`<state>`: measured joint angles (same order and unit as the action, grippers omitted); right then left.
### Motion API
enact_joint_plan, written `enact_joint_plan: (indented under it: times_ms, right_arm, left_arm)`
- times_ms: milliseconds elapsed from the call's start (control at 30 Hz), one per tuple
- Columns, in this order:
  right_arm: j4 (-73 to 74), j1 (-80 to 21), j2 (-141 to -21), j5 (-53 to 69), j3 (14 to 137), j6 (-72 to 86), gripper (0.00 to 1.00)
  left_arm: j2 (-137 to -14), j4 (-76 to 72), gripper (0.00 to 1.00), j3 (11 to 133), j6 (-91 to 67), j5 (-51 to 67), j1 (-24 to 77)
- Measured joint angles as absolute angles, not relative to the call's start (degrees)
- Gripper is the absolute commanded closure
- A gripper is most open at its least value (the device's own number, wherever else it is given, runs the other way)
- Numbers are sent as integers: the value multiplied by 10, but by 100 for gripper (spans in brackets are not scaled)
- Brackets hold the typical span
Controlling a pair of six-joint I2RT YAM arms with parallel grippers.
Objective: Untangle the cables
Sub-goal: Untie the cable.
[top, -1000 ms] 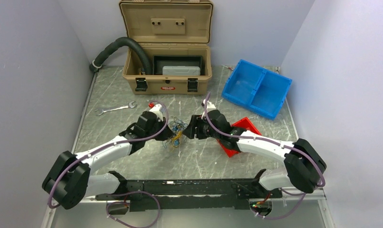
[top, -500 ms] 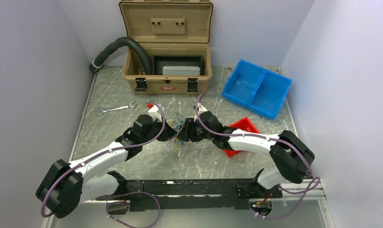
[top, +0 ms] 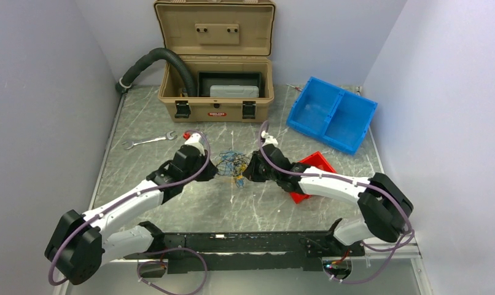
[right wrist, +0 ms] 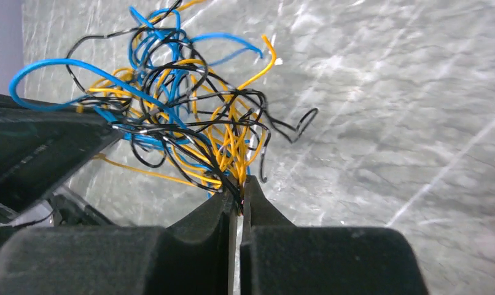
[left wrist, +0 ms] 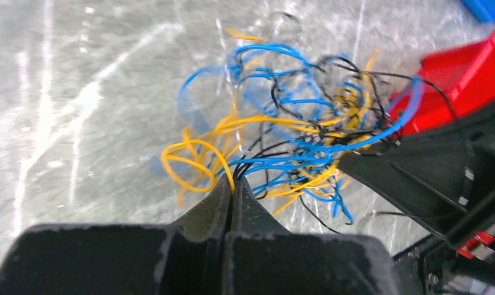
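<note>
The left tool point(left wrist: 234, 184) is clamped on yellow and blue strands of the cables point(left wrist: 294, 135) right at its tips; the right tool point(right wrist: 240, 187) is clamped on yellow and black ones. Gripping opposite sides probably lets the arms draw them apart. The cables bunch between the two tools, just ahead of each tip, above the desk point(top: 233, 209). Behind the right tool sits a red bin point(left wrist: 460, 80).

left hand point(left wrist: 233, 183): jaws pressed together | right hand point(right wrist: 240, 187): jaws pressed together | facing each other
</note>
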<state>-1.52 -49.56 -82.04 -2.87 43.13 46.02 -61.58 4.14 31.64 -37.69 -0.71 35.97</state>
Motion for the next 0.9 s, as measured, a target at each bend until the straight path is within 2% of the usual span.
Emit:
enact_joint_plan:
  times_ms: [133,367,567,733,800,833,867,900]
  right_arm:
    - [22,-486,-785,-71,424,473,100]
    - [108,-454,-719,-161,398,514,100]
    - [193,-446,-699,-238,398,526,100]
    - [178,-441,-677,-219,393,473,97]
    - [161,-440,-669,-203,389,453,82]
    - [155,-440,-668,-198,389,446,70]
    - [147,-439,-668,-188,389,433,40]
    - [142,-439,-668,-183,389,428,29]
  left_arm:
    - [-601,98,100,340,-387,-38,325]
    - [-558,157,100,329,-388,-31,216]
    - [-554,188,100,324,-387,-40,193]
    - [-554,181,100,322,-369,-23,186]
    - [-555,177,100,321,-359,-11,185]
    - [-555,175,100,321,-354,-5,185]
    - [-556,171,100,321,-349,2,185]
    - [-557,168,100,321,-343,8,185]
